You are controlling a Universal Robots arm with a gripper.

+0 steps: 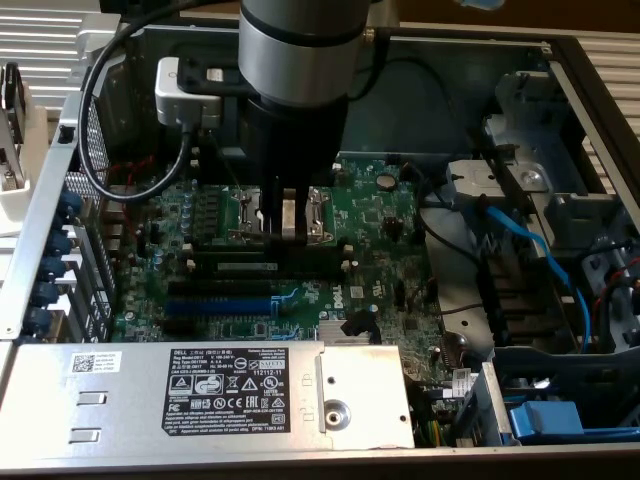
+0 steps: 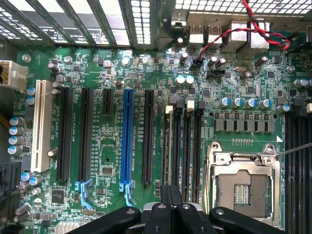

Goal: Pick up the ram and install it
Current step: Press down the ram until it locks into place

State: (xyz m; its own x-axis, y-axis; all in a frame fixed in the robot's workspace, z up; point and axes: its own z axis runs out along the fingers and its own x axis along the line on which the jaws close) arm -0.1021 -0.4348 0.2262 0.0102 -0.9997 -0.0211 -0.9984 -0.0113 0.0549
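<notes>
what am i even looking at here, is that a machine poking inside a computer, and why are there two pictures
Yes. The big grey cylinder is a robot arm reaching down into an open computer case. At its tip is a gripper, a two-fingered clamp, here closed. One picture comes from a camera beside the computer. The other comes from a camera on the arm's wrist, looking down past the fingers.

Inside lies the green circuit board, with long black memory slots, a blue slot and a square metal processor socket. The gripper hangs right over the memory slots. No memory stick sits between its fingers.
</notes>
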